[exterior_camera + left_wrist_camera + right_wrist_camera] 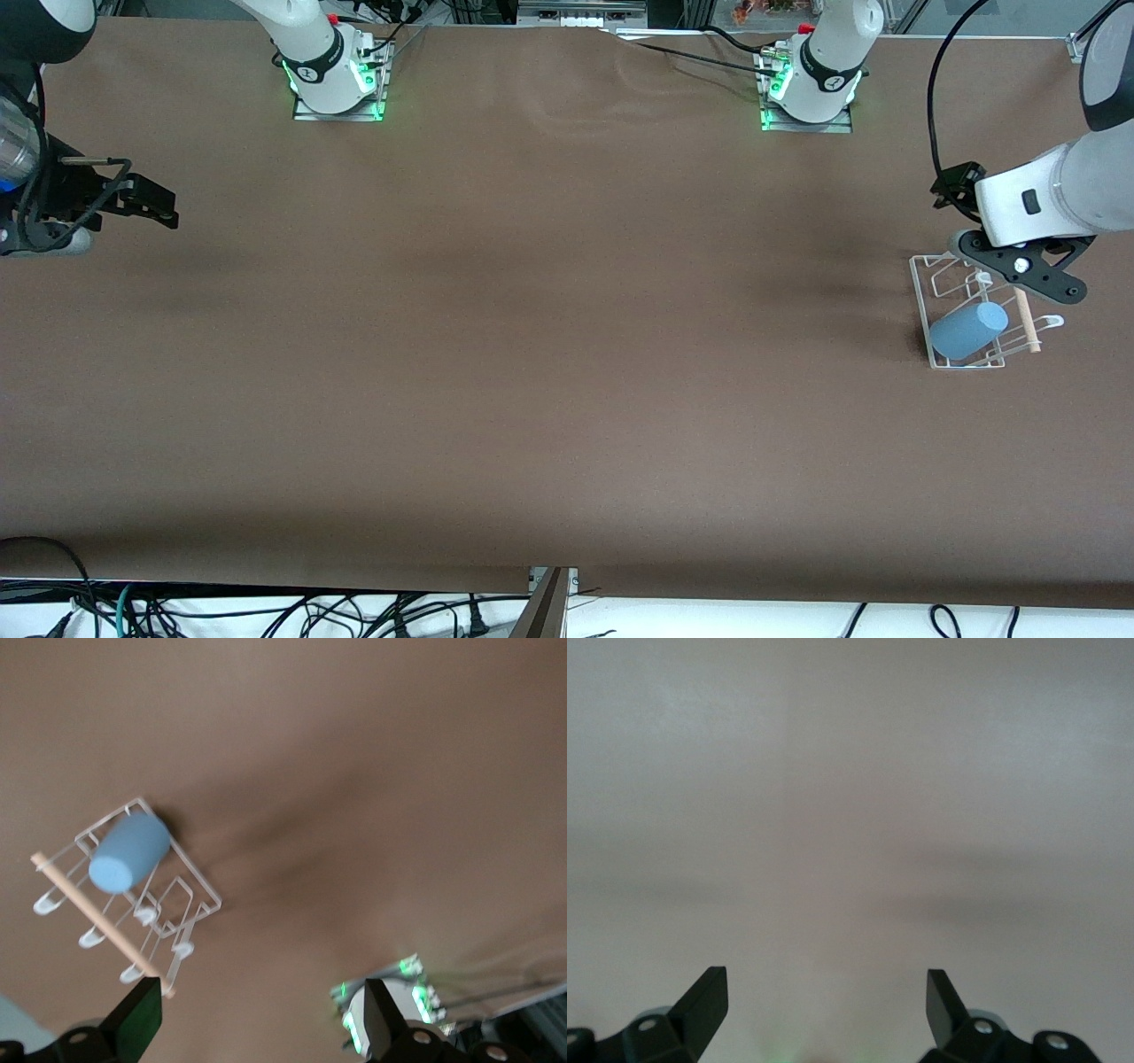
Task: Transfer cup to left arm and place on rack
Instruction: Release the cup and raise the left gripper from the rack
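The cup (pixel 968 330) lies on its side on the rack (pixel 922 297), toward the left arm's end of the brown surface (pixel 549 354). Its long axis runs slantwise across the wires, its closed flat end pointing up toward the wooden dowel (pixel 1028 321) along one side of the rack, and nothing covers it. In the left wrist view the cup (pixel 128 852) rests among the upturned hooks (pixel 146 914) just beside the dowel (pixel 97 926). The left claw (pixel 1019 266) hangs open and empty over the rack's edge, clear of the cup. The right claw (pixel 152 204) waits open and empty at the right arm's end of the surface, well apart
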`<state>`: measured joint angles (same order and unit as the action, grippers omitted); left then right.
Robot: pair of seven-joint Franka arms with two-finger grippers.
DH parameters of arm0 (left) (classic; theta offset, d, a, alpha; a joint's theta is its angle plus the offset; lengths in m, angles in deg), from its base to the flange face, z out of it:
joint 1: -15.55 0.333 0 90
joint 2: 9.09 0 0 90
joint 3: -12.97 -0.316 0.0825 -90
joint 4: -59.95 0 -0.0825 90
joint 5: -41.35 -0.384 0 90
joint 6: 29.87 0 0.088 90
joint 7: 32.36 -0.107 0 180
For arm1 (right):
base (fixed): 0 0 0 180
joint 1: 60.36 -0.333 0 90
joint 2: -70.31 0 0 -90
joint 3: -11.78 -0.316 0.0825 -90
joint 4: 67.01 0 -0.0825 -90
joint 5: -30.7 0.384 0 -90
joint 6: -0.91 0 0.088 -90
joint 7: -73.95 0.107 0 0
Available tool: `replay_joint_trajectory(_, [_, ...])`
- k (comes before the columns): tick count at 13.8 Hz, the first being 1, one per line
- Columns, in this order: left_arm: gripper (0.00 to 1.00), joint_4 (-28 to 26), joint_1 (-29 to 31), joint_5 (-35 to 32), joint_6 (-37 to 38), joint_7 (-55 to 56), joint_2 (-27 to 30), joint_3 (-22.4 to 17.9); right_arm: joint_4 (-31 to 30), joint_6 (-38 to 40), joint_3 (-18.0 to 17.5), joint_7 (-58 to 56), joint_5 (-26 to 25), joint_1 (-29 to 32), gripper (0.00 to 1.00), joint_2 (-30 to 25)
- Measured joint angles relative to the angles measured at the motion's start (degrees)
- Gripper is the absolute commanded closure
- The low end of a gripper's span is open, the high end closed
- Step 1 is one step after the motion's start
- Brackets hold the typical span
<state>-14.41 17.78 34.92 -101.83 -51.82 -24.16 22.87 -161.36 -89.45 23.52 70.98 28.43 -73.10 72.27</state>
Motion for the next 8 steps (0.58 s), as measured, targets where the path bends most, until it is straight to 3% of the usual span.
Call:
replay_joint_trajectory(2, [0.0,-2.2,-0.6,0.9,-4.8,6.6,0.6,0.3,-0.1,0.0,0.0,0.0,0.0,0.0,0.01,0.0])
replay_joint_trajectory(4, [0.0,-7.9,-0.7,2.6,-15.5,13.9,3.7,0.2,-0.1,0.0,-0.1,0.3,0.0,-0.3,0.1,0.0])
replay_joint_trajectory(5, [0.0,-11.9,-0.7,4.6,-20.8,17.8,6.3,-0.2,0.0,0.0,-0.2,1.3,0.0,-0.7,0.01,0.0])
replay_joint_trajectory(8, [0.0,-22.2,-2.0,6.9,-26.7,23.3,13.8,-4.0,0.0,1.2,-0.4,3.2,0.0,-2.3,0.01,0.0])
